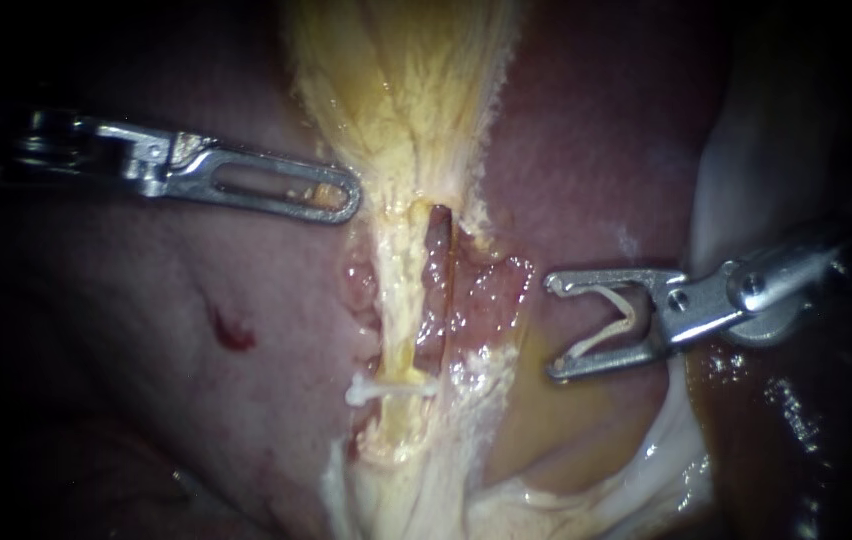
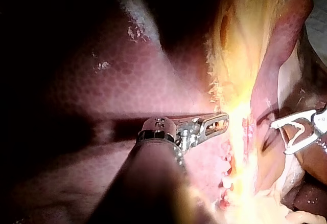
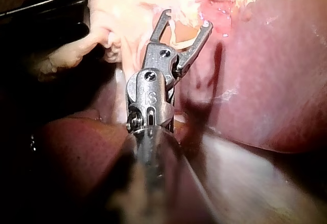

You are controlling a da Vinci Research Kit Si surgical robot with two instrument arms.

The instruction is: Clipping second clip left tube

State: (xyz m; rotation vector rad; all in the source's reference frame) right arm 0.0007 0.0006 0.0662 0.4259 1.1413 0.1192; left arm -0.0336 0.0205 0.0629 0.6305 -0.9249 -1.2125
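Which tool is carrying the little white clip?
The right instrument: a white V-shaped clip sits in its tip. The left instrument only grips the gallbladder.

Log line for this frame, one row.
step: clipping left tube | left instrument: tip at gallbladder edge | right instrument: holds open clip, short of tube | seated clip: on tube

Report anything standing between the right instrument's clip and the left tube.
The right tube and raw pink tissue lie between the right instrument, jaws holding a loaded clip, and the left tube.
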